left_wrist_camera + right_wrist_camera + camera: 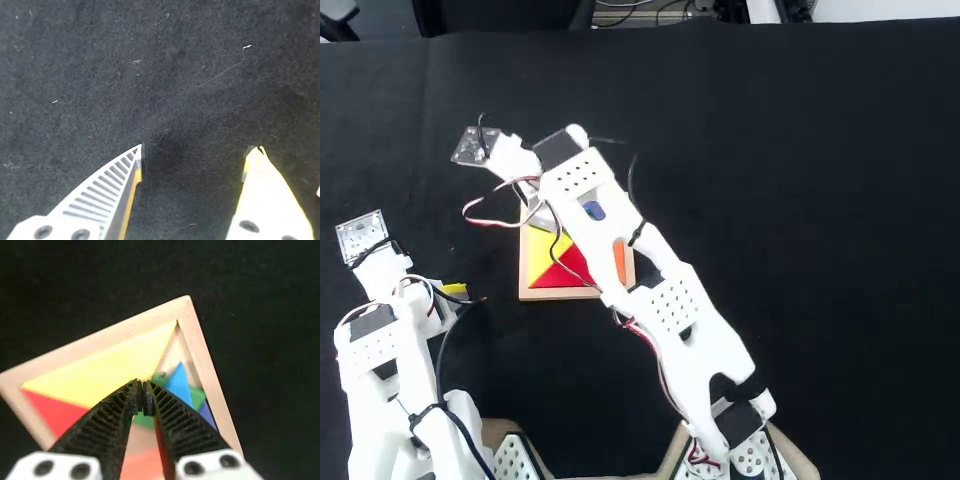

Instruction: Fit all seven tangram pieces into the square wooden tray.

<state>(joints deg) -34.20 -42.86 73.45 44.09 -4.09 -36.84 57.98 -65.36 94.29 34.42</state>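
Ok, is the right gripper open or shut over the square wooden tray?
Shut: the right gripper has its black fingers pressed together, no gap, above the large yellow triangle in the square wooden tray.

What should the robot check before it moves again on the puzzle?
1. Right claw above the tray: ok.
2. Right claw shut, no piece seen in it: ok.
3. Yellow triangle and red triangle flat in the tray: ok.
4. Blue piece and green piece bunched in one corner, seemingly not flat: not ok.
5. Left claw open, empty, over black cloth: ok.
6. All seven pieces inside: cannot tell, the right arm covers part.
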